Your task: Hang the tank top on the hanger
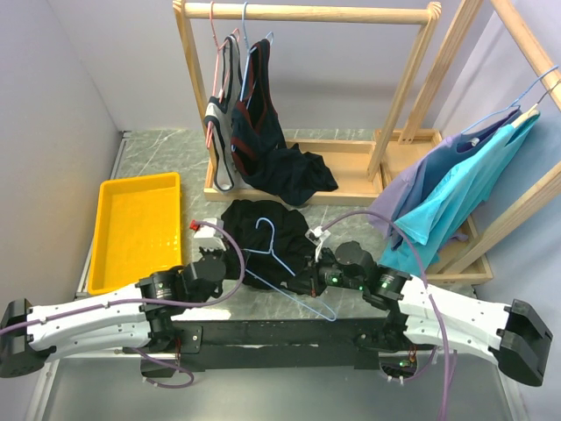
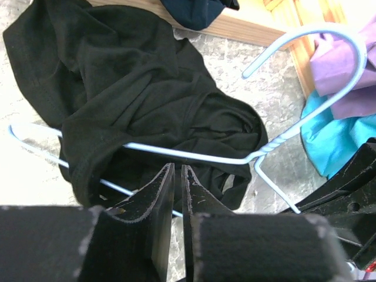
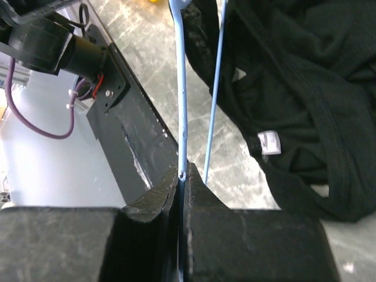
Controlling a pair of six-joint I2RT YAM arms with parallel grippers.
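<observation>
The black tank top lies crumpled on the table between my arms. The light-blue wire hanger lies on and in front of it, its hook over the fabric. My right gripper is shut on one of the hanger's wires; in the right wrist view the wire runs straight out of the jaws, beside the tank top. My left gripper is shut, with only a slit and nothing seen between its jaws. It hovers over the tank top's edge, and the hanger's wires pass underneath.
A yellow tray sits at the left. A wooden rack at the back holds dark tops on pink and blue hangers. Turquoise and purple garments hang at the right.
</observation>
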